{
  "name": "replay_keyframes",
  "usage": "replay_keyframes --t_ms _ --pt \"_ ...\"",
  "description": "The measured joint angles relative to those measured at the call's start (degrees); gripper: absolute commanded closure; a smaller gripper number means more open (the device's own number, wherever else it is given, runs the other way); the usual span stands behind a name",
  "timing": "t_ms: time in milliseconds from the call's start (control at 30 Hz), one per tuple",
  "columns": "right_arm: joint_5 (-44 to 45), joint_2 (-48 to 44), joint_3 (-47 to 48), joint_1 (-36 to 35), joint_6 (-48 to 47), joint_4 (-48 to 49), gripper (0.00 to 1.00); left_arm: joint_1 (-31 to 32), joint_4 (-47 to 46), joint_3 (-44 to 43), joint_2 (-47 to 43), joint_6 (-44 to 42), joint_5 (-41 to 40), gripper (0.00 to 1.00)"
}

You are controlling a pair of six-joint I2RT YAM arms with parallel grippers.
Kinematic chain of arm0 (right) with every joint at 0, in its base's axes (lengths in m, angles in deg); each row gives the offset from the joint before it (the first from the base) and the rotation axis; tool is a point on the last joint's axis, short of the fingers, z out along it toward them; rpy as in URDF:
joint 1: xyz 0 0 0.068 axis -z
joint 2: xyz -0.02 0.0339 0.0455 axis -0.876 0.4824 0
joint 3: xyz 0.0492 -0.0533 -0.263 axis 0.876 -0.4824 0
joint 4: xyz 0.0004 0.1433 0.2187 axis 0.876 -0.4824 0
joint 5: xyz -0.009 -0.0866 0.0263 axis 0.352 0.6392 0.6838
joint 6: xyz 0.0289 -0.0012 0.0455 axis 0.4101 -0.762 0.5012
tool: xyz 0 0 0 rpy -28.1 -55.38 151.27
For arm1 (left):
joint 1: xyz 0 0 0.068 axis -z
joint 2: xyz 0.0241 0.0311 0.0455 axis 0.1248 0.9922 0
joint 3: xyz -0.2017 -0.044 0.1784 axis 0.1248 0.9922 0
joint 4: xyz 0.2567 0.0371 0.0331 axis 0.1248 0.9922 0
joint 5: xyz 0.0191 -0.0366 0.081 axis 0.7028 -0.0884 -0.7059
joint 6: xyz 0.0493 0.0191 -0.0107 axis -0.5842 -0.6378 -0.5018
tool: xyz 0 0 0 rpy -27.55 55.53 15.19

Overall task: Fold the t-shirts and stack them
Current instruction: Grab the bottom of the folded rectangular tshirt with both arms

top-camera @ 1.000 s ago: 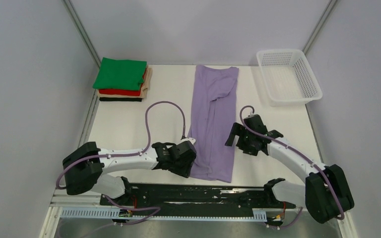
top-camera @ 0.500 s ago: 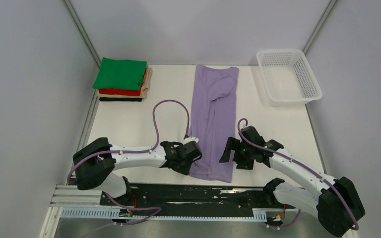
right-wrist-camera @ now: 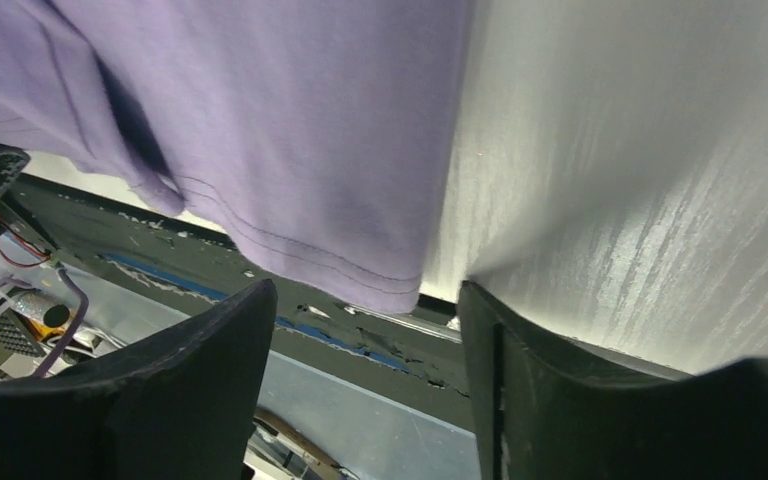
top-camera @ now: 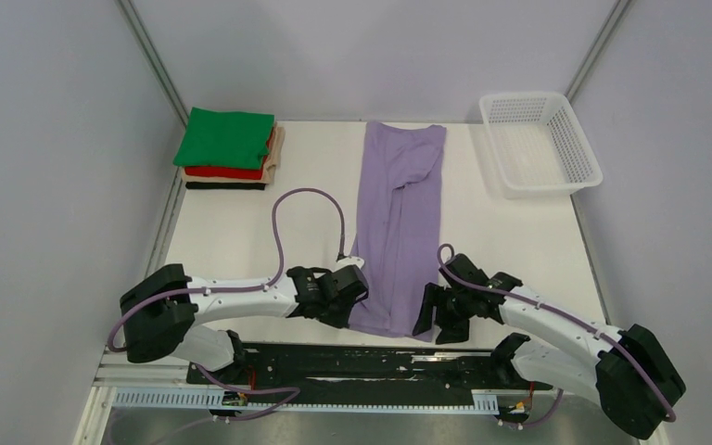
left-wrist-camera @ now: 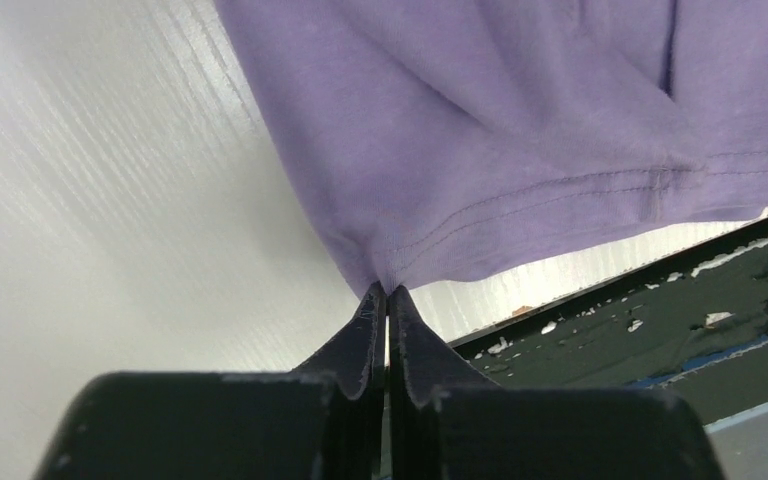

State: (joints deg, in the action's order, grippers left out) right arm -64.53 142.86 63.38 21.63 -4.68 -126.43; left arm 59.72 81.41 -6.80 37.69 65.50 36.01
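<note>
A lavender t-shirt (top-camera: 397,213) lies flat as a long strip down the middle of the white table (top-camera: 232,236). My left gripper (top-camera: 356,310) is shut on its near-left hem corner, and the left wrist view shows the cloth (left-wrist-camera: 520,130) pinched between the tips (left-wrist-camera: 388,292). My right gripper (top-camera: 425,321) stands open at the near-right hem corner. In the right wrist view the hem (right-wrist-camera: 260,120) hangs just above the gap between the fingers (right-wrist-camera: 365,290). Folded shirts are stacked at the far left, green (top-camera: 225,137) on top of red (top-camera: 227,171) and tan (top-camera: 276,148).
A white mesh basket (top-camera: 540,141) stands at the far right corner. A dark layer (top-camera: 225,185) lies under the stack. The black base rail (top-camera: 380,366) runs along the table's near edge, right below both grippers.
My left gripper has shut on the shirt's near-left corner. The right arm has moved toward the near edge to the near-right corner, and its jaws have narrowed.
</note>
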Motion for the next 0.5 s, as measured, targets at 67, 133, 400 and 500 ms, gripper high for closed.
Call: replay_keyframes --t_ms 67,133,400,500 --pt "-0.6 0.6 -0.7 -0.2 0.9 0.6 0.49 0.0 0.0 0.4 0.0 0.3 0.0 1.00" --pt "-1.2 1.2 -1.2 -0.5 1.7 2.0 0.60 0.0 -0.2 1.0 -0.3 0.7 0.0 1.00" --pt "-2.6 2.2 -3.4 -1.5 4.4 5.9 1.00 0.0 -1.1 7.3 -8.5 3.2 0.0 1.00" --pt "-3.2 0.6 -4.5 -2.6 4.9 6.7 1.00 0.0 -1.5 10.3 -12.3 4.0 0.3 1.00"
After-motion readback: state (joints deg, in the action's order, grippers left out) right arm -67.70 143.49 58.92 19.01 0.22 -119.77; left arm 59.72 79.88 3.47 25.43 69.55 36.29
